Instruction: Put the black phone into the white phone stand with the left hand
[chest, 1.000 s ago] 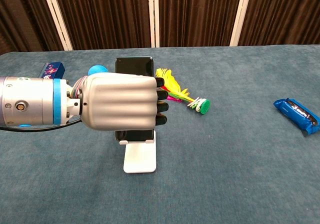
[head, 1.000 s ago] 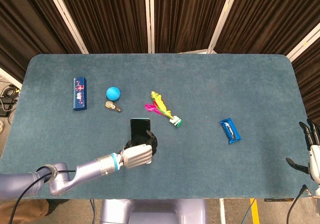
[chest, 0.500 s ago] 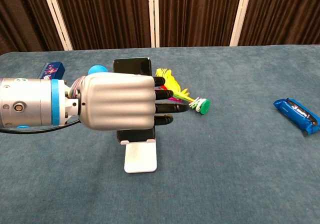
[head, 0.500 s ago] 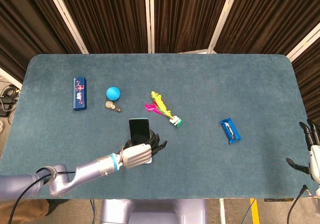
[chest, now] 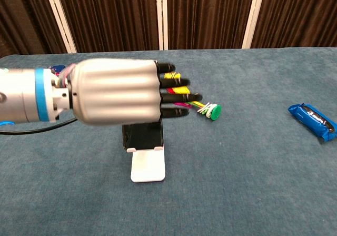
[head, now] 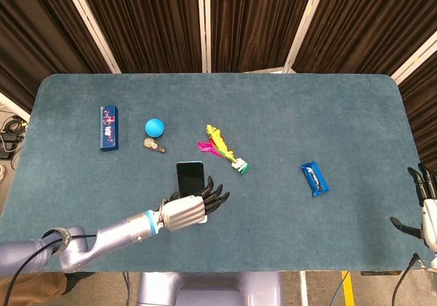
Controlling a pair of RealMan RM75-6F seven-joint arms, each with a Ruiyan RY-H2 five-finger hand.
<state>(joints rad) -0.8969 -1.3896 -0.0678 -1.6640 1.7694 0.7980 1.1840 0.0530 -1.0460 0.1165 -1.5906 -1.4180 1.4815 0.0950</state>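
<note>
The left hand (chest: 113, 92) is empty, its fingers (chest: 174, 96) extended and spread. The black phone (head: 190, 177) stands upright in the white phone stand (chest: 147, 165), directly beyond and below the left hand. The right hand (head: 425, 207) sits well apart at the table (head: 341, 115) edge, fingers spread, holding nothing.

Phone (head: 190, 177) upright in stand (chest: 147, 165) — left hand (head: 184, 211) just before it

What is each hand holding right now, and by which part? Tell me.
Nothing. The left hand has its fingers spread, clear of the black phone, which stands in the white phone stand. The right hand is open at the table edge.
</note>
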